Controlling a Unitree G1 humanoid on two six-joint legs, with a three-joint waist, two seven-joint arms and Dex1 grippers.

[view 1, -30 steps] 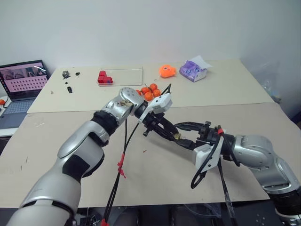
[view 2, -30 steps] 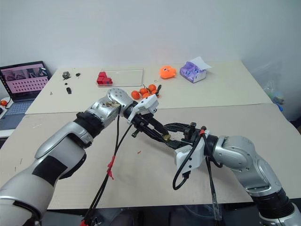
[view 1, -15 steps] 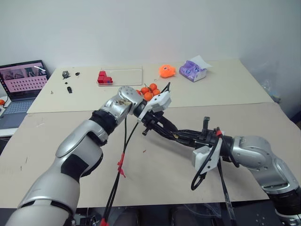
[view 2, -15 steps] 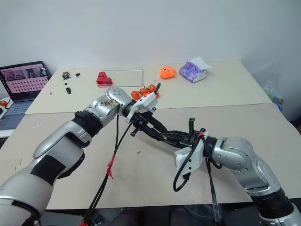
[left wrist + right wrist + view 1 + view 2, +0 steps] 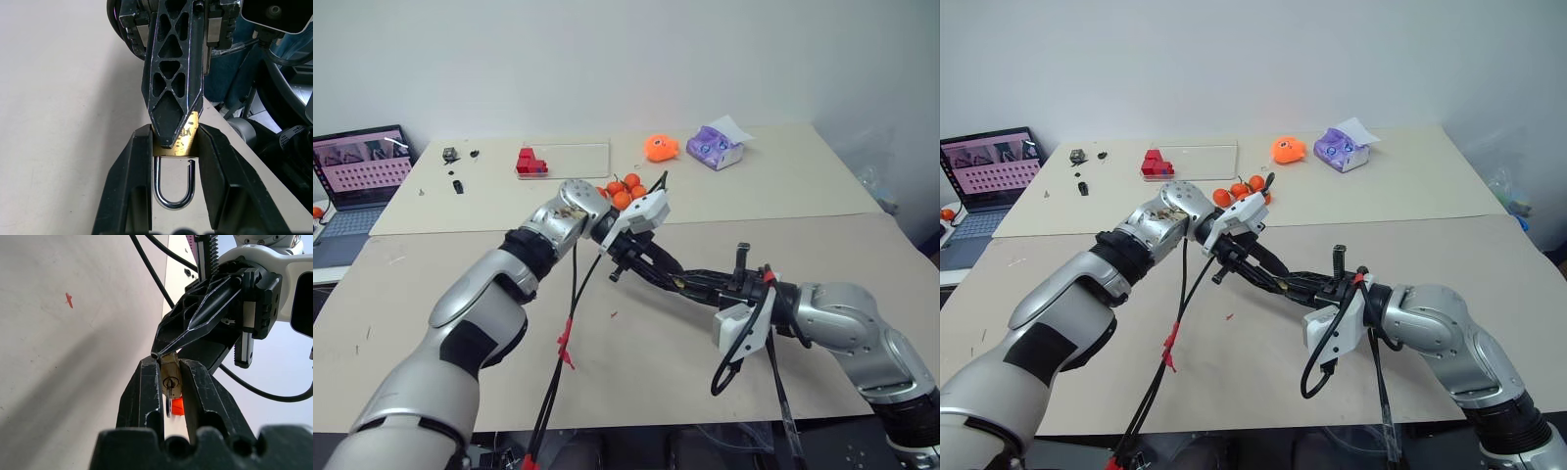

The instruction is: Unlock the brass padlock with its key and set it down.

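The brass padlock (image 5: 190, 141) is held above the table, its body pinched between the fingers of my left gripper (image 5: 672, 281). Its silver shackle (image 5: 172, 198) points back along those fingers, and one leg seems to end just short of the body. My right gripper (image 5: 170, 363) meets it from the opposite side. It is shut on the body, around the key (image 5: 168, 392), which sits in the keyhole on the padlock's end face. In the head views the two grippers join tip to tip over the near table (image 5: 646, 362), and the padlock (image 5: 1284, 284) is a small golden speck between them.
Behind the arms lie several oranges (image 5: 625, 191), a clear tray with red blocks (image 5: 530, 162), an orange toy (image 5: 660, 147) and a purple box (image 5: 715, 147). A laptop (image 5: 357, 176) sits at the far left. A tiny red scrap (image 5: 614, 314) lies below the grippers. Black cables hang from both wrists.
My right gripper's fingers, spread a second ago, have closed on the padlock's body. Neither hand has shifted, and the left grip is unchanged.
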